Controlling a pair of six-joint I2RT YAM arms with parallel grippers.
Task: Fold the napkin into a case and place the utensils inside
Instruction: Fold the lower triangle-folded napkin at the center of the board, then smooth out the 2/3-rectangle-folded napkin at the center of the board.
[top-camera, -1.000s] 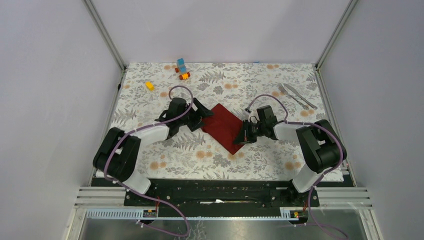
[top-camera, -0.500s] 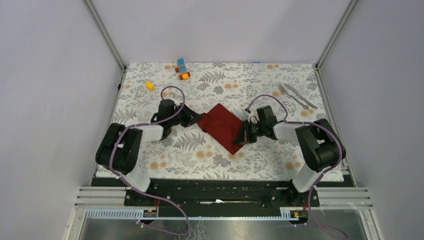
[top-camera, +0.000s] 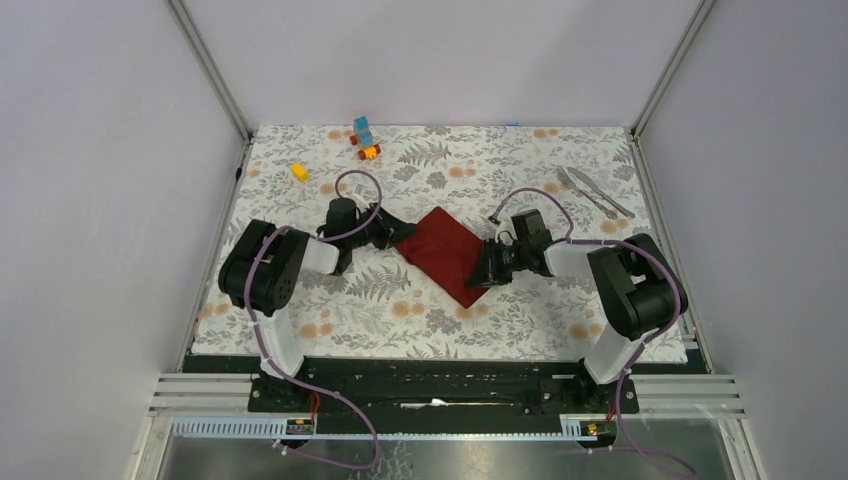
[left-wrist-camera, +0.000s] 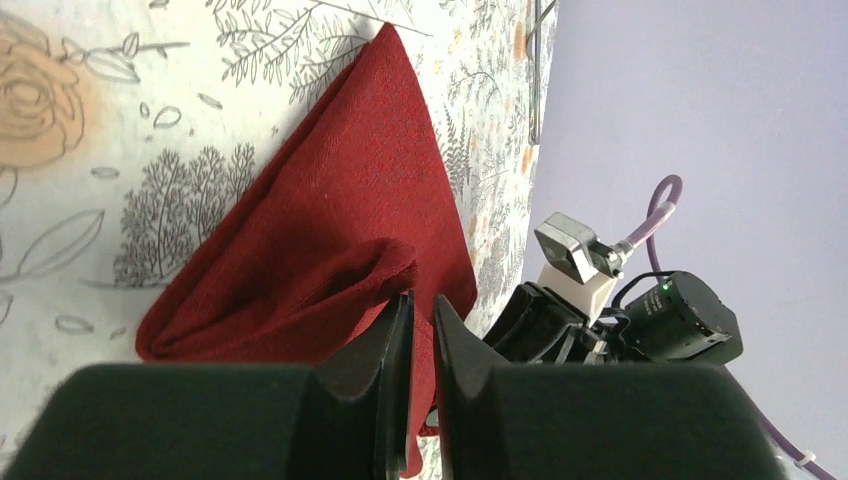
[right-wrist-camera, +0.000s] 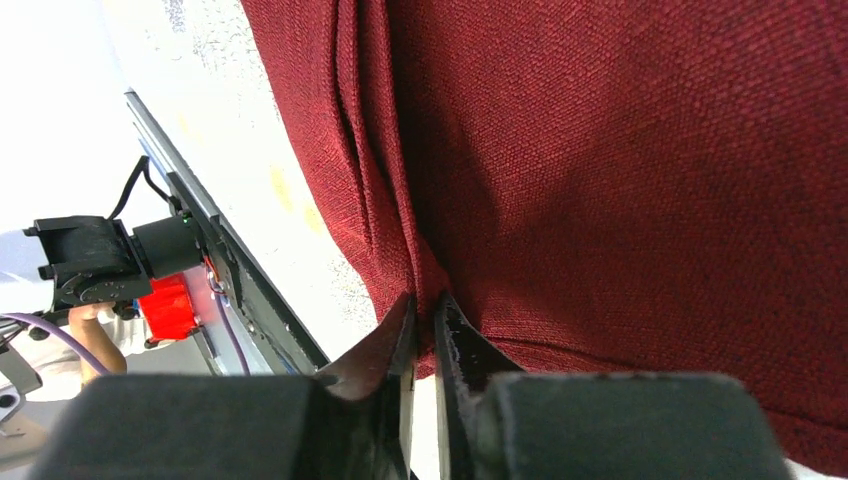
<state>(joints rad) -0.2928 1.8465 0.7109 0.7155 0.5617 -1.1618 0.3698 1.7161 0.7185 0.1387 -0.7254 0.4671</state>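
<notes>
The top external camera is looking steeply down from above and behind both arm bases, taking in the whole floral-printed tabletop (top-camera: 400, 330) from afar. The left wrist camera is looking low along its own jaws, close to the dark red square cloth napkin (left-wrist-camera: 330, 230), facing the right arm's black wrist (left-wrist-camera: 650, 320). The right wrist camera is sitting even closer, cloth filling much of its frame. All three views are sharing that napkin.

The napkin (top-camera: 448, 255) is showing plain dark red; the bench (top-camera: 400, 320) beneath it is showing a grey-fern, orange-flower print.
</notes>
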